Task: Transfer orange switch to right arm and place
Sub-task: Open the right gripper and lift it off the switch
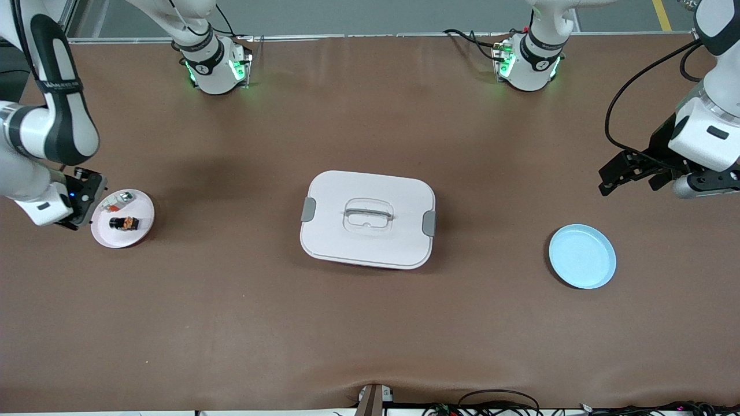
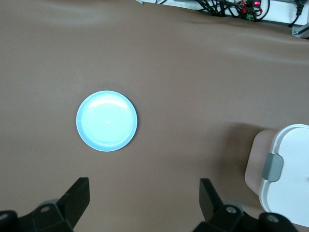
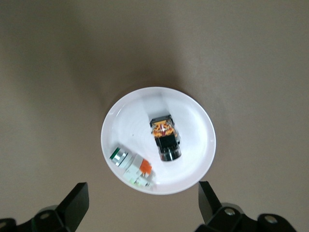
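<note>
Orange switch (image 3: pixel 165 137) just sits on the white plate (image 3: pixel 195 166), right gripper (image 3: pixel 144 203) and left gripper (image 2: pixel 145 198) both spread wide, holding nothing.

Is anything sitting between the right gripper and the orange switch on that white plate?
Nothing visible does. The open right gripper is beside the white plate; the orange switch lies uncovered, a white-grey part beside it.

Table (image 1: pixel 231 300) – matt brown, leathery; white plate (image 3: pixel 195 166) and blue plate (image 1: pixel 582 256) glossy plastic; box lid (image 1: pixel 335 231) – matt white plastic.
</note>
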Robot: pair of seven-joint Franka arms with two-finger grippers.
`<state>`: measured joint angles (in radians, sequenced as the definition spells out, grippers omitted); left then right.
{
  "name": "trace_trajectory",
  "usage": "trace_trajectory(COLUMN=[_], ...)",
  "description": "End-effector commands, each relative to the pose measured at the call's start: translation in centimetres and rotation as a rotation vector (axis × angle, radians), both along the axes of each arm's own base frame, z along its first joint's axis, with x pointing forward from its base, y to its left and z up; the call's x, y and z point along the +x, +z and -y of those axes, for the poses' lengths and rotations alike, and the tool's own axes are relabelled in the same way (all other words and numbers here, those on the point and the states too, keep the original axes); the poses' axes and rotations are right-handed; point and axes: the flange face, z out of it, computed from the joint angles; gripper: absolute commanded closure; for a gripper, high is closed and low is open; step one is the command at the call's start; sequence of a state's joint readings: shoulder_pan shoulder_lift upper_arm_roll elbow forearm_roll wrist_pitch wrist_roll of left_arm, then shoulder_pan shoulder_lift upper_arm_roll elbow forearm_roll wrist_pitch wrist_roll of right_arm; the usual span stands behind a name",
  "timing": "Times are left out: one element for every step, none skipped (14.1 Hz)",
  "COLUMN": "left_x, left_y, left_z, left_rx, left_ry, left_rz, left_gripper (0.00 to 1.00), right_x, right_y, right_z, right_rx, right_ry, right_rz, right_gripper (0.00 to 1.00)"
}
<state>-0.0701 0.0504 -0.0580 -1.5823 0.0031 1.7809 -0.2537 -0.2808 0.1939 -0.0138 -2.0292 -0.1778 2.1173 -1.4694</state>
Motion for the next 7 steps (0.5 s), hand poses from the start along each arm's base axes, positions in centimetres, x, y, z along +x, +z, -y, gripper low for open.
trace_trajectory(left_x=[0.0, 0.0, 0.0, 0.1, 0.1, 0.1, 0.1], left_y=[0.6, 0.6, 0.6, 0.5, 0.5, 0.4, 0.4], left_z=[-1.1, -1.1, -1.2, -1.2, -1.6, -1.8, -2.3], left_rx=[0.022, 0.022, 0.021, 0.02, 0.02, 0.019, 0.019], left_ry=[-0.003, -0.008, -0.009, -0.009, -0.005, -0.003, 0.003], left_rz=[-0.005, -0.005, -0.005, -0.008, -0.008, -0.01, -0.01], left_gripper=[0.0, 0.0, 0.0, 0.0, 0.0, 0.0, 0.0], right_x=[0.2, 0.0, -0.4, -0.8, -1.2, -1.3, -1.5], right_y=[4.0, 4.8, 6.1, 7.1, 7.9, 8.2, 8.7], right_z=[-0.1, -0.1, -0.2, -0.1, -0.2, -0.3, -0.2], right_rx=[-0.004, -0.007, -0.012, -0.015, -0.02, -0.024, -0.025], right_ry=[-0.085, -0.111, -0.127, -0.146, -0.18, -0.208, -0.221], right_rz=[0.003, 0.009, 0.018, 0.018, 0.014, 0.019, 0.018], right_gripper=[0.0, 0.0, 0.0, 0.0, 0.0, 0.0, 0.0])
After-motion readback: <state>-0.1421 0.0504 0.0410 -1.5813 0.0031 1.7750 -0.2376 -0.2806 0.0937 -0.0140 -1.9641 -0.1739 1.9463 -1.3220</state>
